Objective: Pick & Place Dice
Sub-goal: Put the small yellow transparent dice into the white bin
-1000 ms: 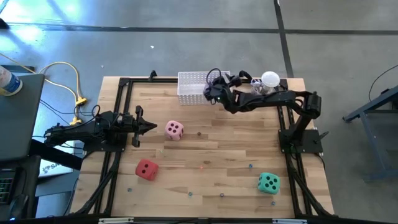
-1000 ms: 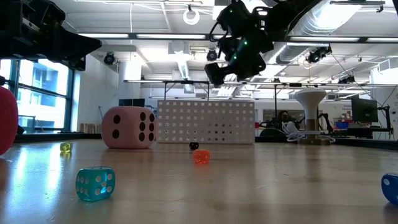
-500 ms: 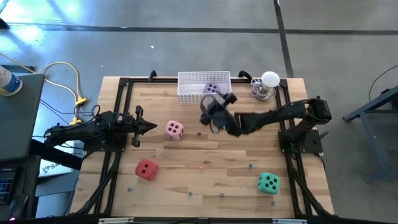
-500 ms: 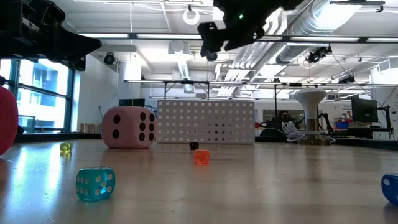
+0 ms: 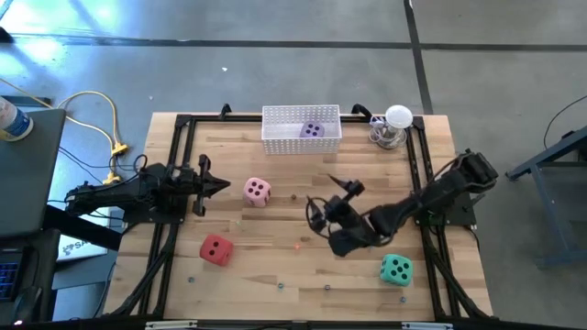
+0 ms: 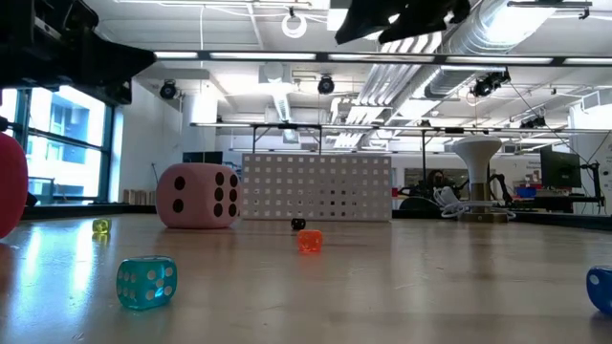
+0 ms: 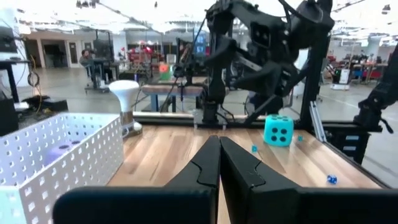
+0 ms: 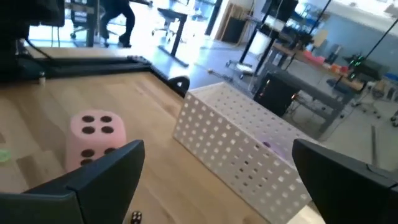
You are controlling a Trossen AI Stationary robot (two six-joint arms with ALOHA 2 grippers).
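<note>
- The purple die is lying inside the white basket at the far edge of the worktop
- The pink die is sitting on the worktop a little left of the middle, in front of the basket and well apart from it
- The red die is sitting near the front left of the worktop
- The green die is sitting near the front right of the worktop
- The right gripper is hanging over the middle of the worktop, between the pink die and the green die, and its fingers are spread wide with nothing between them
- The left gripper is waiting at the left side, just beside the pink die, and its fingers are pressed together on nothing
- A few tiny dice are lying on the worktop, like a small see-through blue one and a small orange one
- A white lamp-shaped thing is standing at the far right corner
</note>
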